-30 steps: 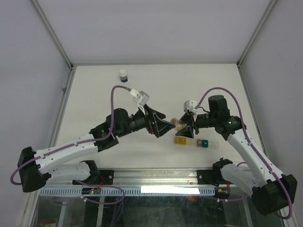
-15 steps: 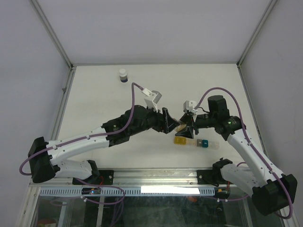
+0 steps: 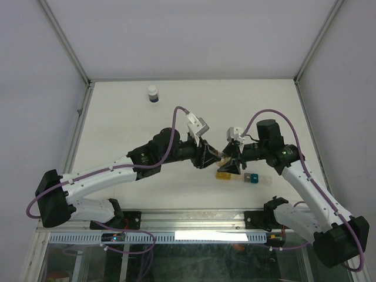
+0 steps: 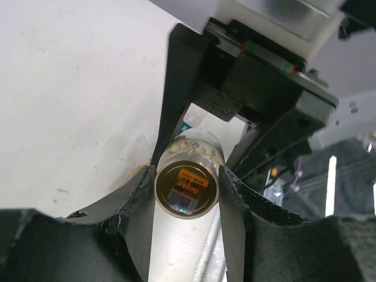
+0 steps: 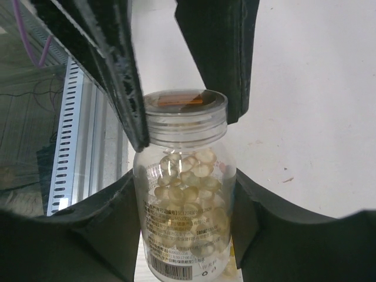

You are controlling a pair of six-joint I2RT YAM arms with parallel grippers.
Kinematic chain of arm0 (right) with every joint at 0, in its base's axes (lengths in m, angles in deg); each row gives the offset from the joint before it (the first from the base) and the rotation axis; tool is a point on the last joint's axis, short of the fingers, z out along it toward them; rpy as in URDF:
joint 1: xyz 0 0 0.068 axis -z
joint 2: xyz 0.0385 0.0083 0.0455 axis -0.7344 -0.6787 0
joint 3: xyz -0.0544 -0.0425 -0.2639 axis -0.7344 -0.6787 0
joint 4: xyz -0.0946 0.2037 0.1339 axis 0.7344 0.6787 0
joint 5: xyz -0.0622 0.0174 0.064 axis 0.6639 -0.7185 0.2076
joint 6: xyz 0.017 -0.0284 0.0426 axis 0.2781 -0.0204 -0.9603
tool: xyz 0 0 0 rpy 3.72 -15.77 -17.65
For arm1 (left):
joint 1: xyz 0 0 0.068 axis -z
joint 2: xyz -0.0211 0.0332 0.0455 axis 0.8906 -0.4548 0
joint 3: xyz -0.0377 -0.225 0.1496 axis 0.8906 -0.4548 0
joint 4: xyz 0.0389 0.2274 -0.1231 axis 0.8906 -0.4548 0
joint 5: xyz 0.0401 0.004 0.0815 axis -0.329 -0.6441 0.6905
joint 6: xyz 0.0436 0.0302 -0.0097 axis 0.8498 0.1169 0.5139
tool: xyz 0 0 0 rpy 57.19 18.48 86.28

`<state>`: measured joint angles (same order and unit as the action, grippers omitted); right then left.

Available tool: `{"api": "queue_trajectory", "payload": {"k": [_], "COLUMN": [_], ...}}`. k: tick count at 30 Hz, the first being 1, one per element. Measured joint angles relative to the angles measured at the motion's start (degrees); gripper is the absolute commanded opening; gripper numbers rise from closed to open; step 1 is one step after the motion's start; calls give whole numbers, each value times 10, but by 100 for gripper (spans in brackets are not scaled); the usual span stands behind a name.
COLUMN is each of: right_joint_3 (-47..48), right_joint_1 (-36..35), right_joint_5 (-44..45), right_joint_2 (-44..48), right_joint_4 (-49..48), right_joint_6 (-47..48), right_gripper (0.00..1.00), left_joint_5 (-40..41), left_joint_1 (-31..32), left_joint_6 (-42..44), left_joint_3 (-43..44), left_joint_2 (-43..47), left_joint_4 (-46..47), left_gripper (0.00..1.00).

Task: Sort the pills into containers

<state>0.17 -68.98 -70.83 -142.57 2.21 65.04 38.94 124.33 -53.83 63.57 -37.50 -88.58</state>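
A small clear vial [image 3: 222, 157] [image 5: 185, 205] full of pale tan pills [image 5: 188, 176] hangs above the table between both arms. My right gripper [image 3: 231, 160] [image 5: 185, 217] is shut on the vial's body. My left gripper [image 3: 207, 156] [image 4: 188, 188] is shut on the vial's clear cap [image 4: 188, 185] [image 5: 185, 111], one finger on each side. The left gripper's black fingers [image 5: 114, 64] reach in from the top of the right wrist view. The containers [image 3: 238, 176], a strip of yellow, clear and teal compartments, lie on the table just below the vial.
A white-capped dark blue bottle [image 3: 153, 94] stands near the back edge of the white table [image 3: 117, 129], left of centre. Metal frame rails [image 3: 79, 123] run along the table's sides, and an aluminium rail [image 3: 194, 220] lines the near edge.
My left arm has swung right to the vial and its jaws have shut on the cap. The right arm and the vial have stayed where they were.
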Motion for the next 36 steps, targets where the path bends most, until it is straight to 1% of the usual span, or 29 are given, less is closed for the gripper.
{"api": "queue_trajectory", "payload": {"k": [1,2,3,4,5,6,8,11,13,14,16,18,21,23,25,30,32,36], "right_joint_3": [0,0,0,0,0,0,0,0,0,0,0,0,0,0,0,0,0,0], "right_joint_1": [-2,-3,-5,-7,-7,-7,-5,-5,-5,-5,-5,-5,-5,-5,-5,-5,-5,-5], "right_joint_5": [-2,-5,-9,-13,-12,-10,-8,-6,-5,-5,-5,-5,-4,-4,-4,-4,-3,1], "right_joint_2": [0,0,0,0,1,1,0,0,0,0,0,0,-3,-5,-7,-11,-13,-14], "right_joint_4": [2,4,6,9,6,2,-1,-8,-10,-11,-12,-12,-12,-12,-12,-13,-13,-13], "right_joint_6": [0,2,3,4,3,2,2,2,2,2,2,2,2,2,2,2,2,2], "right_gripper": [0,0,0,0,0,0,0,0,0,0,0,0,0,0,0,0,0,0], "left_joint_5": [-33,-64,-101,-132,-153,-170,-169,-162,-152,-139,-119,-88,-21,33,70,113,118,118], "left_joint_1": [-6,-12,-17,-22,-22,-21,-18,-35,-49,-54,-56,-55,-44,-20,1,21,21,20], "left_joint_6": [42,86,139,188,227,254,277,253,214,181,119,44,-56,-102,-126,-152,-152,-151], "left_joint_3": [-7,-12,-16,-19,-22,-28,-45,-71,-85,-90,-94,-94,-85,-51,-13,58,72,95], "left_joint_2": [2,4,6,7,8,9,13,35,67,91,132,168,195,178,144,47,23,-9], "left_joint_4": [12,20,27,32,36,42,68,113,133,142,144,139,95,29,-21,-122,-143,-175], "left_gripper": [40,60,88,97,99,99,99,99,99,98,91,85,83,83,83,81,78,62]}}
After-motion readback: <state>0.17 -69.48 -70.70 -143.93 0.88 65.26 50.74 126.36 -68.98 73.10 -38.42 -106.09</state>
